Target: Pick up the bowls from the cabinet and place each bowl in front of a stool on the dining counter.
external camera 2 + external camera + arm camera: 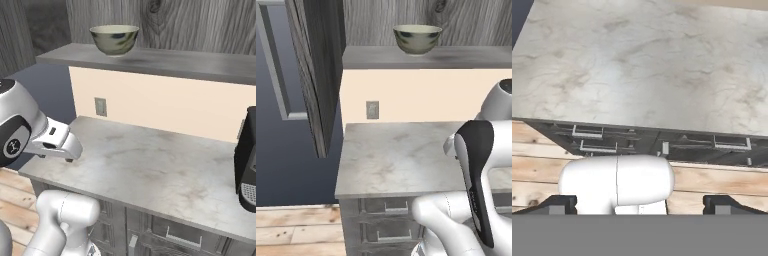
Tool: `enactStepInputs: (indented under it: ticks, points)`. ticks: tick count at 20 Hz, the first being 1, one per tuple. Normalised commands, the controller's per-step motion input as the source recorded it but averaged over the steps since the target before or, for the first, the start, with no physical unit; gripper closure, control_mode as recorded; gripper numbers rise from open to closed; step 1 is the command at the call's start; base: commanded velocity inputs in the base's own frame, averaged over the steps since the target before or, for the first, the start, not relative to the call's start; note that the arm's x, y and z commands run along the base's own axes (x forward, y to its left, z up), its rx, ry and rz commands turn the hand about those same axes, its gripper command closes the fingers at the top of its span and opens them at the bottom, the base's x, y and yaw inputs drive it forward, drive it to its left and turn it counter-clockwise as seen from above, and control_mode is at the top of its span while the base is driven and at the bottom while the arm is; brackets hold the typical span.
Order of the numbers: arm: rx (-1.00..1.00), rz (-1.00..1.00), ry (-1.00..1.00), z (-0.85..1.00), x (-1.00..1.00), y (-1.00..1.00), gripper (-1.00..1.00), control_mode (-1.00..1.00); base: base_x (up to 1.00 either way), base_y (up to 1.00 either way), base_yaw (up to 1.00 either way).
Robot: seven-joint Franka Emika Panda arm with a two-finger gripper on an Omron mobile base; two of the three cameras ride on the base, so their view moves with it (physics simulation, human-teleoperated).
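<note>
One grey-white bowl [417, 39] [114, 39] with a dark bluish pattern stands upright on the cabinet's flat grey shelf [456, 57] [165, 61]. The cabinet door [316, 75] hangs swung out at the left. My gripper [61, 150] [642, 205] hovers in front of the marble-topped drawer counter [391, 160] [150, 170], well below and in front of the bowl. Its fingertips [558, 204] stand wide apart, open, with nothing between them. The tan-olive bowl, the stools and the dining counter are out of view.
A black coffee machine [247, 165] stands at the counter's right end. A wall outlet [372, 109] [100, 106] sits on the beige wall under the shelf. Grey drawers [594, 140] front the counter above a wooden floor [291, 230].
</note>
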Motion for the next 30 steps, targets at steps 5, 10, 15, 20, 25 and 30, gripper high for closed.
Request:
enactStepInputs:
  ticks: [5, 10, 15, 20, 25, 30]
  points:
    - [0.0, 0.0, 0.0, 0.0, 0.0, 0.0, -1.0, -1.0, 0.0, 0.0, 0.0]
    - [-0.01, 0.0, -0.02, 0.15, 0.0, -0.05, -1.0, -1.0, 0.0, 0.0, 0.0]
    - [-0.27, 0.12, -0.08, 0.6, -0.07, -0.03, -1.0, -1.0, 0.0, 0.0, 0.0]
    - [-0.36, 0.13, -0.04, 0.84, -0.2, 0.0, -1.0, -1.0, 0.0, 0.0, 0.0]
    - [-0.36, 0.17, -0.06, 0.59, 0.0, -0.1, -1.0, -1.0, 0.0, 0.0, 0.0]
    - [-0.57, 0.21, -0.01, 0.27, 0.07, 0.0, -1.0, -1.0, 0.0, 0.0, 0.0]
